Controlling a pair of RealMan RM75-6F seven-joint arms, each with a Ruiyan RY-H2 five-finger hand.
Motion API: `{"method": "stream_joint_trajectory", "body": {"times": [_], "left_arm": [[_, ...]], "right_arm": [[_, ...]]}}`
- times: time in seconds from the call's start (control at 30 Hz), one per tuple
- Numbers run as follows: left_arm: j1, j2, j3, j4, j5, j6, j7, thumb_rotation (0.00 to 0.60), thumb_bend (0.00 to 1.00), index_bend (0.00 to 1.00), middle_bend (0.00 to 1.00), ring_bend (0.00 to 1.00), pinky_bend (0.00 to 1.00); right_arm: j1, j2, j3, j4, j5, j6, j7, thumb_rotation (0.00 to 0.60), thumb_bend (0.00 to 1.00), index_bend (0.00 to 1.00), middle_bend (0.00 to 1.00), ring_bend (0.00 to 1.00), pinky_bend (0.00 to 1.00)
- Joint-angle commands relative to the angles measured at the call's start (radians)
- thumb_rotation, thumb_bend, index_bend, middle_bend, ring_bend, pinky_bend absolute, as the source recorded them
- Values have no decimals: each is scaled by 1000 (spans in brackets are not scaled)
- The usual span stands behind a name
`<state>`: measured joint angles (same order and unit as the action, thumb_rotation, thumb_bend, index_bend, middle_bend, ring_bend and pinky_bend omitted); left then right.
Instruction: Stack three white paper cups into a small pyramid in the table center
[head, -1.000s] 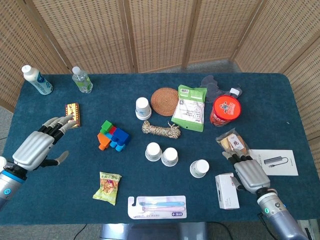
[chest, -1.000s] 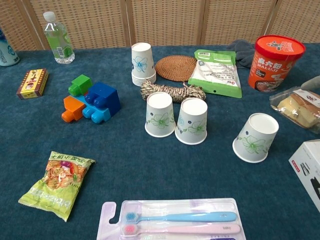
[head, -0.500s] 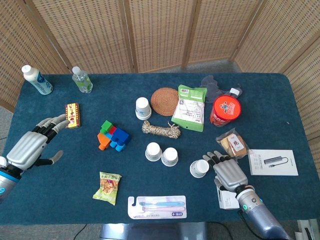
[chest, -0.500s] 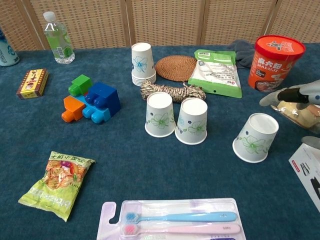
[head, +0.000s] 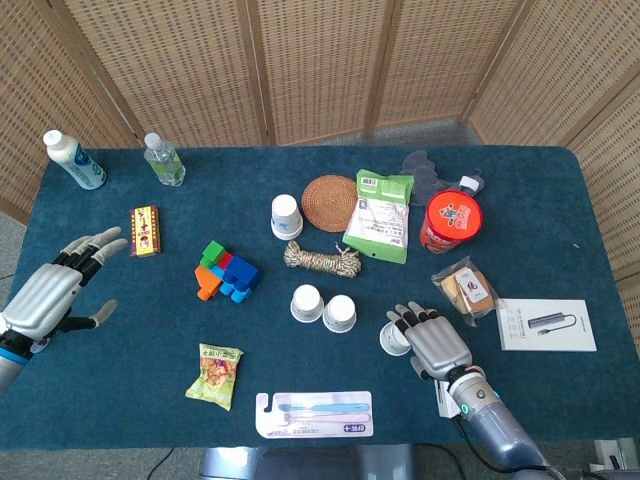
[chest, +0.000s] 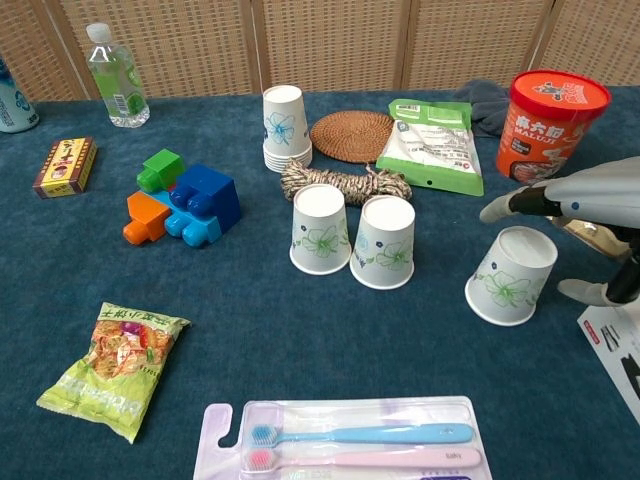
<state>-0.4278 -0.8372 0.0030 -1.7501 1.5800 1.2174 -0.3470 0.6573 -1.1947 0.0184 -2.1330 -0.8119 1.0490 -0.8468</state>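
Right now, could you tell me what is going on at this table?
The right hand is open beside a lone upside-down paper cup, not yet gripping it. Two more upside-down cups stand side by side mid-table, with nothing on top. The left hand hovers open at the far left, holding nothing.

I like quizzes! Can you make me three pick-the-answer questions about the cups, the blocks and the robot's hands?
1. Where is the lone paper cup?
A. right of the cup pair
B. on the woven coaster
C. beside the snack bag

2. Which block sits at the back of the pile?
A. yellow
B. green
C. pink

3. The right hand is
A. lifting the cup
B. open beside the cup
C. holding toothbrushes

Answers: 1 A, it stands apart to the right. 2 B, green sits farthest back. 3 B, fingers spread, cup on the table.
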Motion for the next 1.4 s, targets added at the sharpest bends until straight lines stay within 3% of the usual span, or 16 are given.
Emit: {"method": "stream_joint_trajectory", "body": {"times": [0.03,0.77,0.93,1.17,1.4], "left_arm": [[3,-2,0,7,3,0,-7,600,451,0,0,0,74],[32,-7,-7,46,5,13,-56,600,451,0,0,0,73],[38,-8,-7,52,6,15,-63,600,451,0,0,0,74],[45,-3,-10,52,4,18,-63,600,452,0,0,0,74],[51,0,-13,45,0,21,-61,600,452,0,0,0,74]], "right_arm": [[16,-14,-6,1,15,9,-10,600,475,0,0,0,221],[86,-88,-34,50,65,55,-13,600,487,0,0,0,366],[93,-101,-39,67,67,55,0,600,505,9,30,4,455],[95,-106,-46,93,57,56,26,600,543,131,98,74,551],[94,-105,-54,96,39,60,43,600,563,258,214,215,634]]}}
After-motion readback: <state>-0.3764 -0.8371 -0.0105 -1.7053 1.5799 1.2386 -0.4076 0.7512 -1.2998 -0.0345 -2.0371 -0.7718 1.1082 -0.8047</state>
